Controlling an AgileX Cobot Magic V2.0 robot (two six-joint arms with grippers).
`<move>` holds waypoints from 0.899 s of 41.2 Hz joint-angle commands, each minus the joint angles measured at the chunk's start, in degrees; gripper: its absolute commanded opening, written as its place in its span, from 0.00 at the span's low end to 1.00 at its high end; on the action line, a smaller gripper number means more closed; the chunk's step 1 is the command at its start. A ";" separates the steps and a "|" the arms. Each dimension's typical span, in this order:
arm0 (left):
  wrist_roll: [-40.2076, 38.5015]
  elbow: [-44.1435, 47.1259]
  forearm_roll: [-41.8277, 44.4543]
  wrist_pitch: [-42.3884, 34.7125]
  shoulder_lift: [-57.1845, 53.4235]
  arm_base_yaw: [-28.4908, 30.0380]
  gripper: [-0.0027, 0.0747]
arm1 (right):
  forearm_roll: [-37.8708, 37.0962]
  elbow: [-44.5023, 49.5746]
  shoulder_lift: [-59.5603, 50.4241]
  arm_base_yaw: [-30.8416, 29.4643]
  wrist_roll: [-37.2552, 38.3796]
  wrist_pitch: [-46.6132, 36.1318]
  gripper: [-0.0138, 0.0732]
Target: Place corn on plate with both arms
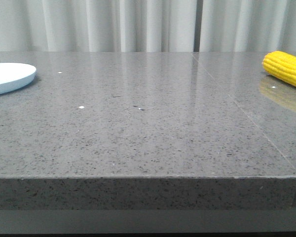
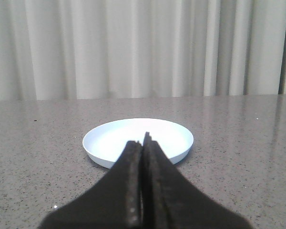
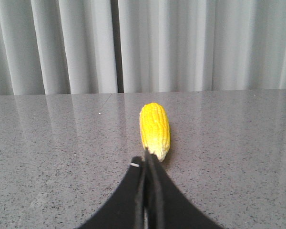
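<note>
Presently corn (image 1: 287, 68) lies at bench (image 1: 148, 128) 3 o'clock, plate (image 1: 10, 75) at 9; both end effectors (image 3: 147, 160) pinched empty; cob likely stiff, rolly, best gripped mid-length.

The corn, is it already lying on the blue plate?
No, the corn lies on the bare table at far right, while the plate sits empty at far left.

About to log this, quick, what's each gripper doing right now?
Left gripper: closed, empty, facing the plate.
Right gripper: closed, empty, facing the corn.
</note>
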 commanded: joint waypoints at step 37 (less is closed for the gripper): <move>-0.07 -4.01 -0.53 -6.29 -0.89 -0.44 0.01 | -0.67 -8.98 -0.90 0.04 -0.14 -0.67 0.08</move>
